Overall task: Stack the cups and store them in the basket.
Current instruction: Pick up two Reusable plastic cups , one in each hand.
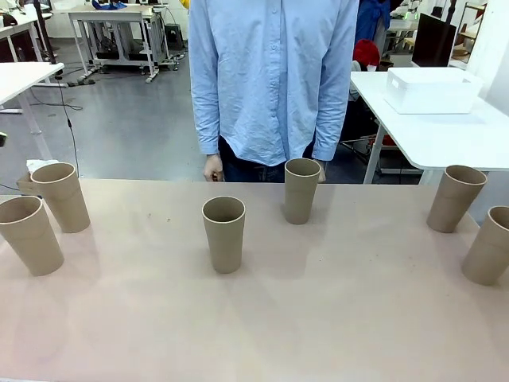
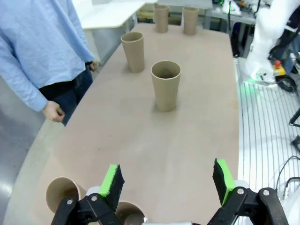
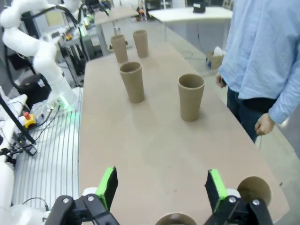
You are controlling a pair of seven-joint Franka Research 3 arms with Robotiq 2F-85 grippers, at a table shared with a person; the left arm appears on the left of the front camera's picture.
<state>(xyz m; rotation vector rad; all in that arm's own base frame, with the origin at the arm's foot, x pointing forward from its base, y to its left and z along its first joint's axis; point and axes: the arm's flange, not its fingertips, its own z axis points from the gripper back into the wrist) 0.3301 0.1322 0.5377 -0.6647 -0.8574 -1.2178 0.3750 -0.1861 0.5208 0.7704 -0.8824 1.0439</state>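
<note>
While left gripper (image 2: 168,180) and right gripper (image 3: 161,185) gape, 6 cups (image 1: 223,233) upright on table (image 1: 334,318).

The pinkish-beige table (image 1: 350,318) carries six upright tan cups (image 1: 223,234), none touching: two at its left edge, two mid-table nearer the far edge, two at its right edge.

No text, label, brand, number or sign can be read in any of the views. The cups (image 1: 223,232) have plain tan walls and the tabletop (image 1: 334,318) is bare of print. Any markings on the equipment farther off are too small or blurred to make out.
</note>
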